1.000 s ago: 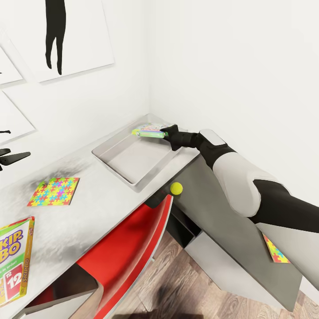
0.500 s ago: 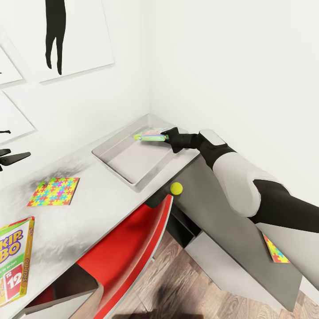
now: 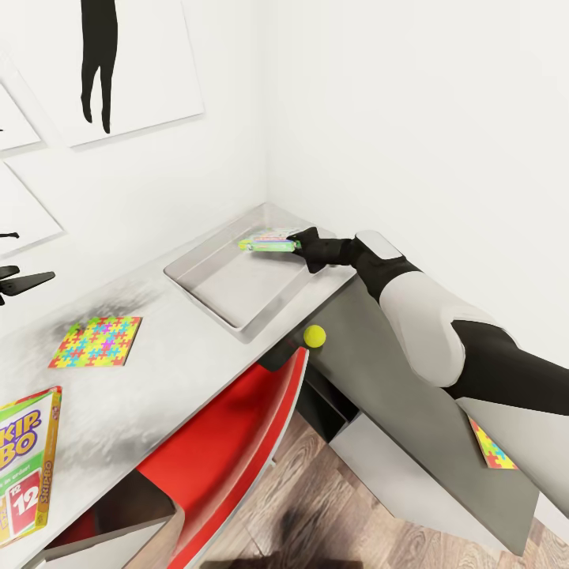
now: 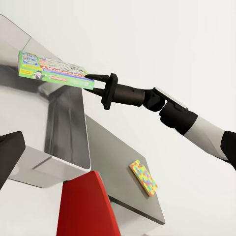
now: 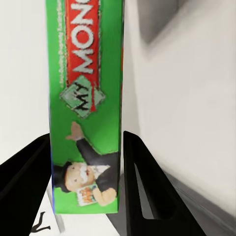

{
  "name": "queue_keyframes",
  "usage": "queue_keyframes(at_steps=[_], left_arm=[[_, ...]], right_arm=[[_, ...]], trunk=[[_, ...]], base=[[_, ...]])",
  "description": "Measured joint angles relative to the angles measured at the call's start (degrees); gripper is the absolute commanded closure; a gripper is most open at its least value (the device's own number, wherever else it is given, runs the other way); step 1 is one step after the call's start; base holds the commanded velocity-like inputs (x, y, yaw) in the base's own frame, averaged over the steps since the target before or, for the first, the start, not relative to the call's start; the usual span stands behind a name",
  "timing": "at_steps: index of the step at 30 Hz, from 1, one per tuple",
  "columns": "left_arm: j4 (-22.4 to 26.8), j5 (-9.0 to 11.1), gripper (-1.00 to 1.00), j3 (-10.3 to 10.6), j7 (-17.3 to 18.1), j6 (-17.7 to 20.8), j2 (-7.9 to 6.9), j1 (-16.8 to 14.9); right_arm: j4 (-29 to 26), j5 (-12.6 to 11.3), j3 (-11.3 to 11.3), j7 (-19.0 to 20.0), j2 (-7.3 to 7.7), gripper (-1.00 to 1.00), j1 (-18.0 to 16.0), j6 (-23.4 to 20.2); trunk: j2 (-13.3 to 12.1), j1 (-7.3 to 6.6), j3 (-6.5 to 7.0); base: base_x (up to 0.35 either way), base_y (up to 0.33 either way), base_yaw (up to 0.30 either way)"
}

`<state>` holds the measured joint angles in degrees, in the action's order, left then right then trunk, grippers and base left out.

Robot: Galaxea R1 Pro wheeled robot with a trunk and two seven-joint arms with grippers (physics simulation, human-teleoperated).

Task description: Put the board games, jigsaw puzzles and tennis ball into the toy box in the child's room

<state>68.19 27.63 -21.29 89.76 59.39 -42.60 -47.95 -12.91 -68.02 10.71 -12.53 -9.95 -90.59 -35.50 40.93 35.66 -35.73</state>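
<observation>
Jaws of the right gripper point(image 3: 299, 241) clamp the Monopoly box point(image 3: 269, 240) above the toy box's point(image 3: 207, 294) far rim.

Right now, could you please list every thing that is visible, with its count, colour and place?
Flat green Monopoly board game box: one, green and red, held above the toy box's far corner.
Shallow grey metal toy box: one, grey, on the table by the wall corner.
Yellow tennis ball: one, at the table's front edge.
Multicoloured jigsaw puzzles: two, one on the left part of the table, one on the right part.
Skip-Bo board game box: one, green, far left on the table.
Grey table: one.
Red chair: one, under the table.
Right gripper: black, shut on the Monopoly box.
Left gripper: black, at the left edge.
</observation>
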Motion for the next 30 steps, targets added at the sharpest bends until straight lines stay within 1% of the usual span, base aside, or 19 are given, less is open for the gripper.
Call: queue_keyframes(at_steps=[12,13,30], left_arm=[[0.01,0.01,-1.0,0.03,0.0,0.0,0.0,0.0],[0.01,0.0,-1.0,0.03,0.0,0.0,0.0,0.0],[0.02,0.01,-1.0,0.0,0.0,0.0,0.0,0.04]], right_arm=[[-0.08,0.07,-0.04,-0.02,0.0,1.0,-0.05,-0.03],[-0.08,0.09,-0.07,-0.04,0.0,-1.0,-0.06,-0.03],[-0.18,0.13,-0.36,-0.1,0.0,-1.0,-0.09,-1.31]], trunk=[[0.0,0.0,0.0],[0.0,0.0,0.0],[0.0,0.0,0.0]], base=[[0.0,0.0,0.0],[0.0,0.0,0.0],[0.0,0.0,0.0]])
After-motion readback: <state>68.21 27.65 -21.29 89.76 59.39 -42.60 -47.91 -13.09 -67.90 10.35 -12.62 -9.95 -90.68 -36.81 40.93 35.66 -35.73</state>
